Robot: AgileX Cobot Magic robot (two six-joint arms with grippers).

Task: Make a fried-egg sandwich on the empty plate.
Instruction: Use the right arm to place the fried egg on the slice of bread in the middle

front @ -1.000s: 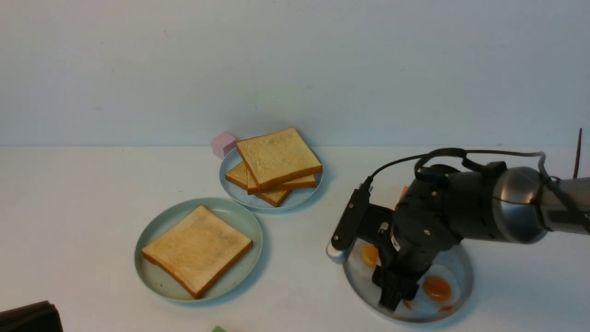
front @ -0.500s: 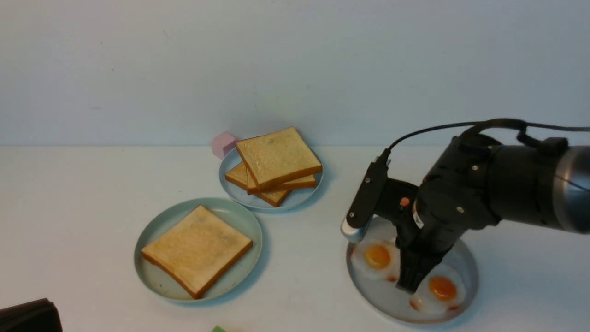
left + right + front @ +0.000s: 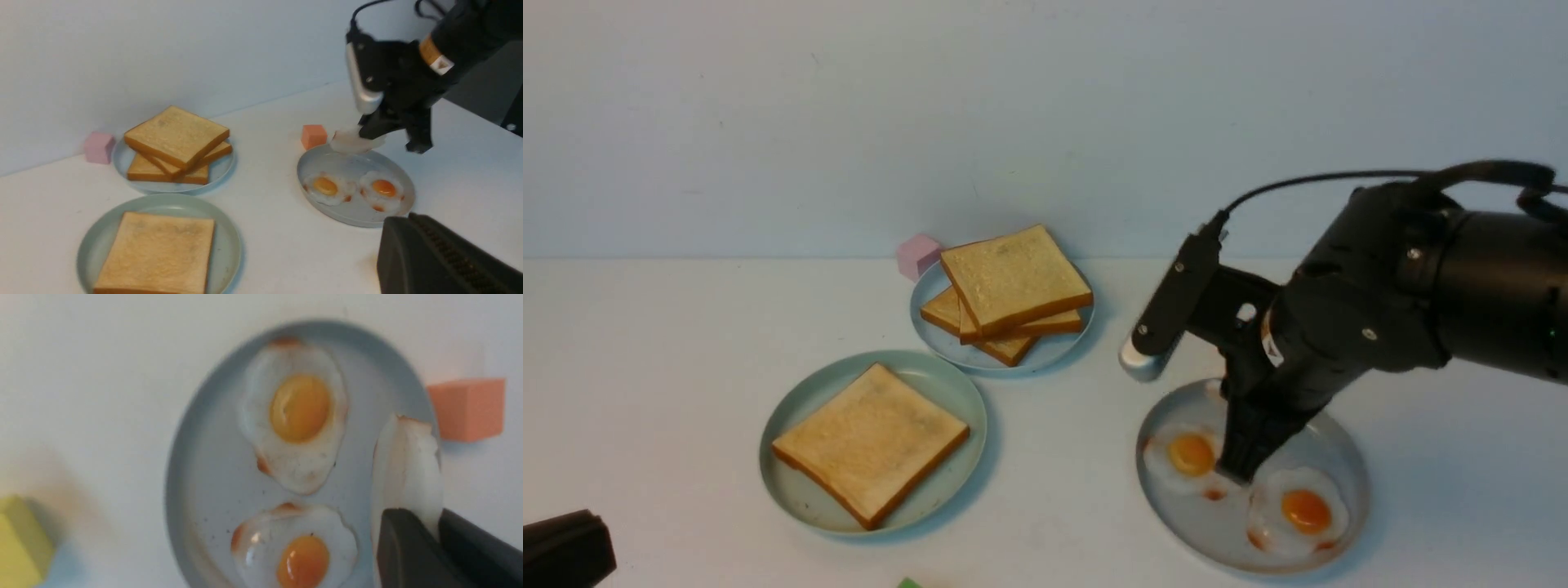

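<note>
Shows left gripper (image 3: 560, 549) closed, low left. Counts 1 toast slice (image 3: 872, 441) flat on mint plate (image 3: 792, 490), 3 stacked slices (image 3: 1011, 282) on pale-blue plate (image 3: 1045, 351), 1 pink cube (image 3: 918, 255). Finds right gripper (image 3: 1243, 461) pinching 1 lifted egg (image 3: 408, 473) over grey plate (image 3: 1347, 457) holding 2 eggs (image 3: 1192, 457). Arm sticker (image 3: 435, 57) too small to read.

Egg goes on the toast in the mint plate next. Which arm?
Right. The right gripper is shut on an egg, raised above the grey plate; the toast on the mint plate lies to its left. The left gripper sits shut at the near left edge, far from any egg.
</note>
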